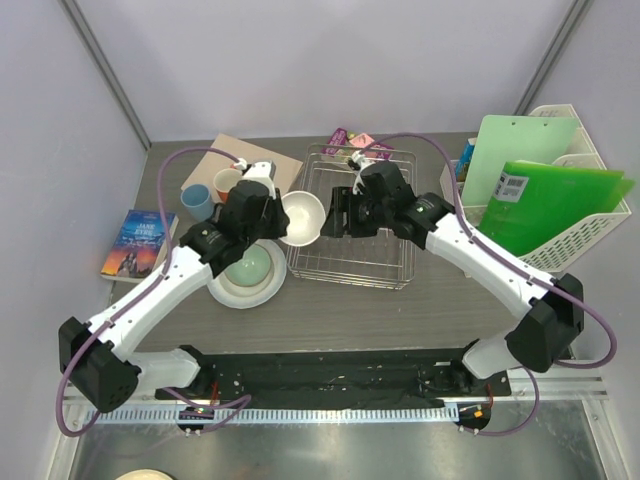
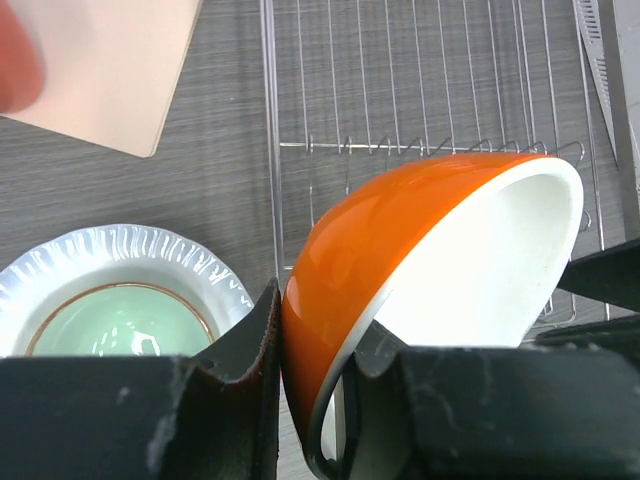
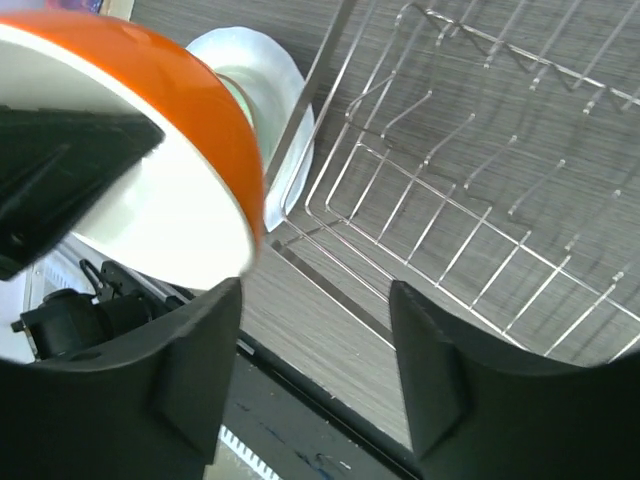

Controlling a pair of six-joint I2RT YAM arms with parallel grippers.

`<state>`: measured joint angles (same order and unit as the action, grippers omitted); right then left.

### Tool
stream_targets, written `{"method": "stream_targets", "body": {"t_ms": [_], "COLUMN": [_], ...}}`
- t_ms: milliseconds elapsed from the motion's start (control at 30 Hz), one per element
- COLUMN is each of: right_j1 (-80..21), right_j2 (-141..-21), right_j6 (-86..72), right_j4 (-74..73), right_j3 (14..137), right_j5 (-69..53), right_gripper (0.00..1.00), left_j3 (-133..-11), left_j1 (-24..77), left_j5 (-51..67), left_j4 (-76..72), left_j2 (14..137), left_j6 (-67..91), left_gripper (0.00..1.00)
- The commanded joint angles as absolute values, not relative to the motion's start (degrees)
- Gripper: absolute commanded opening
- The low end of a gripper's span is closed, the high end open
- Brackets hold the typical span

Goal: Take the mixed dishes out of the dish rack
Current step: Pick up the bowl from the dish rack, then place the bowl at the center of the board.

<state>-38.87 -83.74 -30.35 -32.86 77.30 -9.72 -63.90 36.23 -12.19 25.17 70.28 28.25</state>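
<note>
Left fingers [image 2: 245, 345] clamped on the orange bowl [image 2: 400, 230] by its rim, bowl tilted at the dish rack [image 2: 420, 80] left edge; right fingers [image 3: 190, 350] apart over the rack.

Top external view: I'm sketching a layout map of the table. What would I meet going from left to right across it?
book → light-blue cup → orange-red mug → orange bowl → white file basket

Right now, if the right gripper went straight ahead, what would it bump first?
Probably the orange bowl, held by the left gripper, just ahead of the right gripper; depth is unclear.
</note>
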Motion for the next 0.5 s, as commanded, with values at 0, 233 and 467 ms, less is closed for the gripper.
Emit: {"method": "stream_targets", "body": {"t_ms": [0, 233, 467], "right_j1": [-38.6, -38.6, -38.7], "right_j2": [-78.7, -70.1, -60.2], "right_j6": [-29.9, -29.4, -31.1], "right_j4": [-28.1, -22.1, -15.5], "right_j3": [73.7, 65.8, 54.5], "right_j5": [-5.5, 4.2, 7.9], "right_gripper": [0.68, 0.69, 0.68], "left_j3": [-68.2, -68.2, -63.1], "left_j1": [35.5, 30.8, 17.4], "left_j5": [-13.5, -9.7, -1.8], "left_j4": [25.0, 26.8, 33.3], "left_j2": [69.0, 66.6, 59.7], "left_j6": [29.5, 34.4, 39.2], "left_gripper": [0.00, 0.00, 0.00]}}
